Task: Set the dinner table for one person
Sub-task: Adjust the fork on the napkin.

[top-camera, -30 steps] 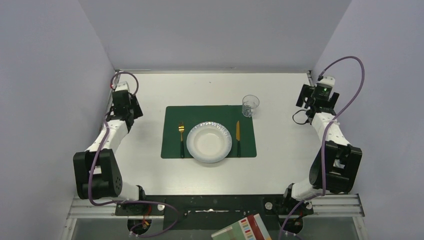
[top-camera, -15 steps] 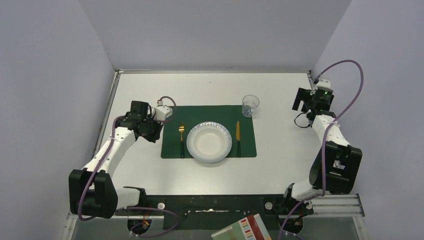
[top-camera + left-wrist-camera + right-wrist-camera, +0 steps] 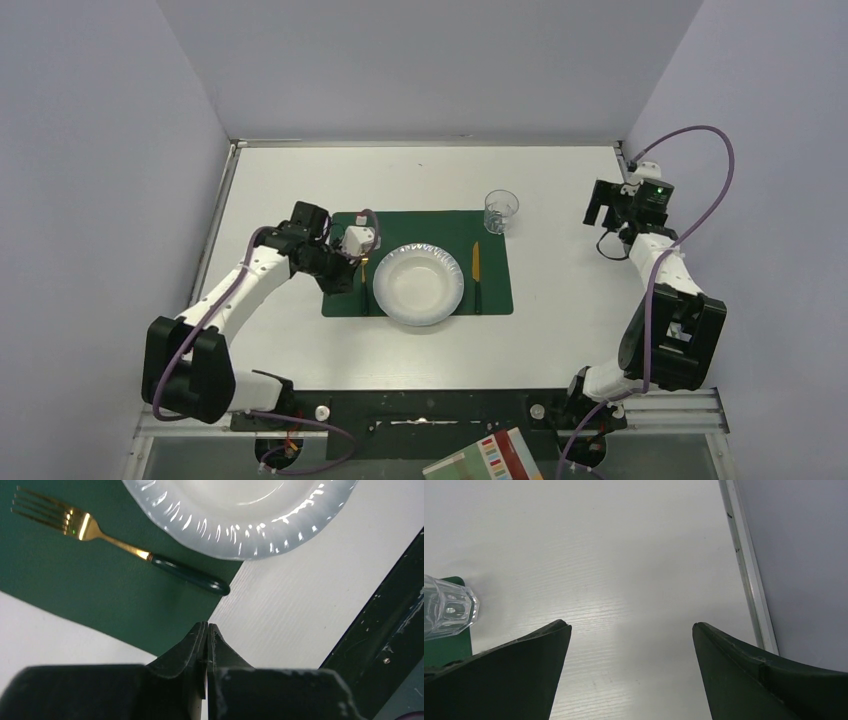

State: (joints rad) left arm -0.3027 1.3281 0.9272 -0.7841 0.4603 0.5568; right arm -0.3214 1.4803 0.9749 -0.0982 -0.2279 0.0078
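Observation:
On the white dinner table (image 3: 280, 180) lies a dark green placemat (image 3: 495, 295). It carries a white plate (image 3: 418, 285), a gold fork (image 3: 363, 258) with a dark handle on the plate's left, and a gold knife (image 3: 476, 272) on its right. A clear glass (image 3: 501, 211) stands at the mat's far right corner. My left gripper (image 3: 349, 282) hovers over the mat's left part beside the fork, shut with nothing in it. In the left wrist view its tips (image 3: 207, 626) meet just short of the fork's handle (image 3: 190, 576). My right gripper (image 3: 631, 627) stands open over bare table, right of the glass (image 3: 446, 612).
The table's metal rim (image 3: 746, 565) and the grey wall run close on the right of my right gripper. A black base rail (image 3: 420, 405) lines the near edge, with a coloured booklet (image 3: 490, 458) below it. Walls close in the left, back and right.
My left arm swung from the table's far left edge in to the placemat, and its gripper closed on nothing. The right gripper shifted slightly, still open.

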